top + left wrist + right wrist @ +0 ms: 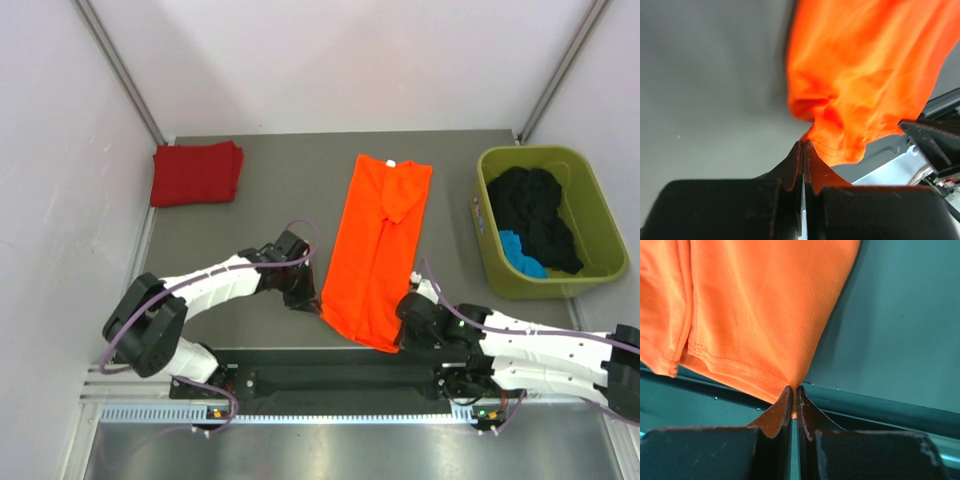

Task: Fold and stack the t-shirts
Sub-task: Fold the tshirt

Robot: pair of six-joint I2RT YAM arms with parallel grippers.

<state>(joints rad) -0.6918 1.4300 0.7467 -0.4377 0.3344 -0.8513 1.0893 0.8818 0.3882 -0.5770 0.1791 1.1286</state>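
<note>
The left gripper [804,146] pinched the orange t-shirt [380,240] at its lower-left hem corner. The right gripper [794,389] clamped the lower-right corner.

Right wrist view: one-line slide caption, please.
Right claw pinching the hemmed corner of the orange t-shirt over the grey table.

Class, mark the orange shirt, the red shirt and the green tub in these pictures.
orange shirt [375,250], top external view, middle of the spread fabric.
red shirt [196,173], top external view, centre of the folded pile.
green tub [560,287], top external view, its near wall.
</note>
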